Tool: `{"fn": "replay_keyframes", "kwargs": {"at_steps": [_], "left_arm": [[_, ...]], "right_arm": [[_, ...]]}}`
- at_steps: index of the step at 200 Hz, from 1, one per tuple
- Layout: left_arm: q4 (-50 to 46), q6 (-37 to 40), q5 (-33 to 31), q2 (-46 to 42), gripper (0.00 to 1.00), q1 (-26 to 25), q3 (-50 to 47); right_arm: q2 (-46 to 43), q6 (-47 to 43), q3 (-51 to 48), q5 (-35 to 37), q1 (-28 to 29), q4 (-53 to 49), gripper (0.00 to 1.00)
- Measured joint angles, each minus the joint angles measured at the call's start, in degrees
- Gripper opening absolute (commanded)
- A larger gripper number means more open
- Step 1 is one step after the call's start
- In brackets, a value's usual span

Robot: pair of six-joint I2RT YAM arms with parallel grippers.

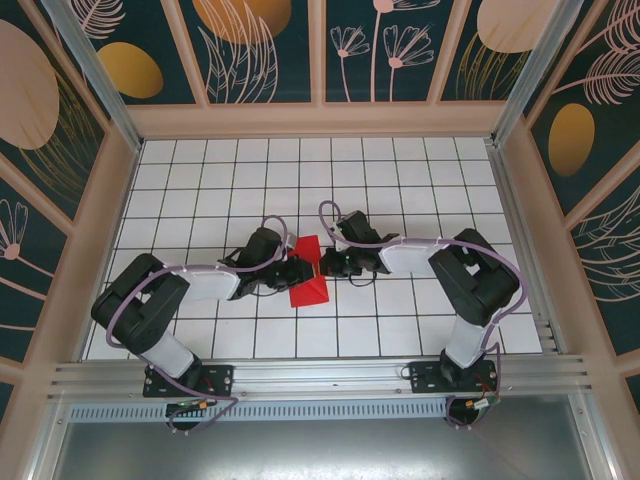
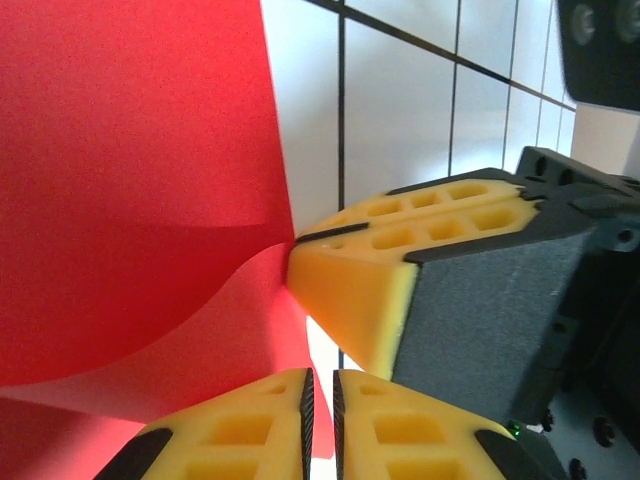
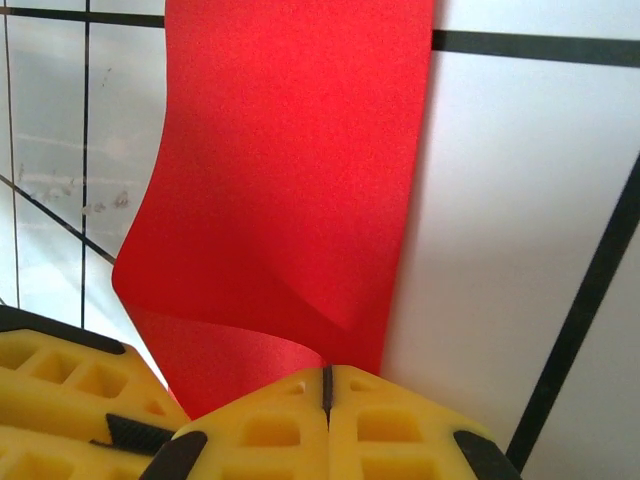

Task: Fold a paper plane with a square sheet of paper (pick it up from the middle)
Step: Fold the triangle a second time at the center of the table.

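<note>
Now my left gripper (image 2: 320, 385) is hovering with its jaws narrow, just a slit, and I cannot tell whether paper is caught there. Just to its right, the square sheet of paper (image 1: 306, 291) is bowing up between both tools, its long axis running away from me. My right gripper (image 3: 326, 380) is pinching its edge tight and crowding my left fingers, with the white grid table (image 1: 400, 170) lying underneath.

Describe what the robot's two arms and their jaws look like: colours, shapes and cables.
Both the left arm and the right arm have chunky black joint housings joined by rounded pale grey-white links. A lilac cable loops along each arm. The jaws are yellow moulded blocks with rectangular pockets and black trim, mounted on dark grey bodies.
</note>
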Motion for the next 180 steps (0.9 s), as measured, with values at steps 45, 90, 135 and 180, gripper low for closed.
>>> {"fn": "replay_keyframes", "kwargs": {"at_steps": [45,90,135,180], "left_arm": [[0.07,0.0,0.0,0.96,0.17,0.0,0.0],[0.17,0.0,0.0,1.29,0.17,0.0,0.0],[0.17,0.0,0.0,1.84,0.17,0.0,0.0],[0.22,0.0,0.0,1.95,0.17,0.0,0.0]], "right_arm": [[0.09,-0.22,0.26,0.22,0.0,-0.17,0.03],[0.96,-1.05,0.59,0.48,0.0,-0.61,0.03],[1.18,-1.07,1.05,0.87,0.0,-1.03,0.03],[1.18,-1.07,1.16,1.7,0.0,-1.25,0.03]]}}
